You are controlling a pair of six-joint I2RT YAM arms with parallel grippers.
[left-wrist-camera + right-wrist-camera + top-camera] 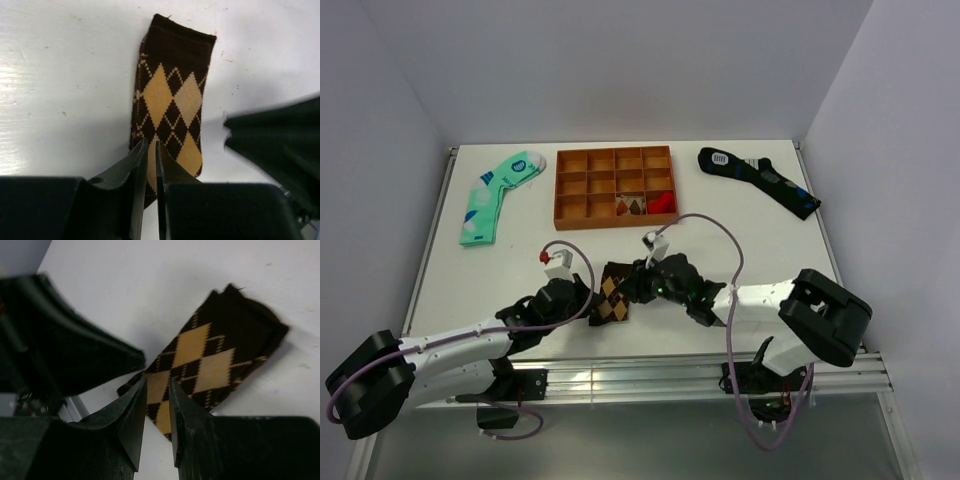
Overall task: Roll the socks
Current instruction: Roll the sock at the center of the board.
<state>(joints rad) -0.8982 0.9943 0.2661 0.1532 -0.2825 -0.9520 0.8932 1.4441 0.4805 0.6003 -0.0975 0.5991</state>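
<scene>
A: Spotted the socks (612,296)?

B: Yes. Lying flat on the tabletop (492,270), close to the near edge, roughly midway between the left and right edges. Folded into a short brown strip with tan diamonds, with the dark cuff toward the far edge.

A: And against the left tool (151,144)?

B: Touching. Closed down to a thin slit on the end of the socks opposite the cuff, with tan fabric showing in the slit. Reaching in from the left edge side.

A: Same for the right tool (156,383)?

B: Not touching. Narrow too, a little wider than the left, hovering over the socks, with fabric showing through the gap. Reaching in from the right edge side, just beside the left tool.

A: Any of it lifted?

B: Cannot tell at the pinched end. Flat and smooth everywhere beyond, out to the cuff.

A: Anything else up there?

B: A brown divided tray (572,207) by the middle of the far edge, well apart from the socks. A green sock (500,190) toward the far left corner, and a dark sock (760,180) toward the far right corner.
</scene>
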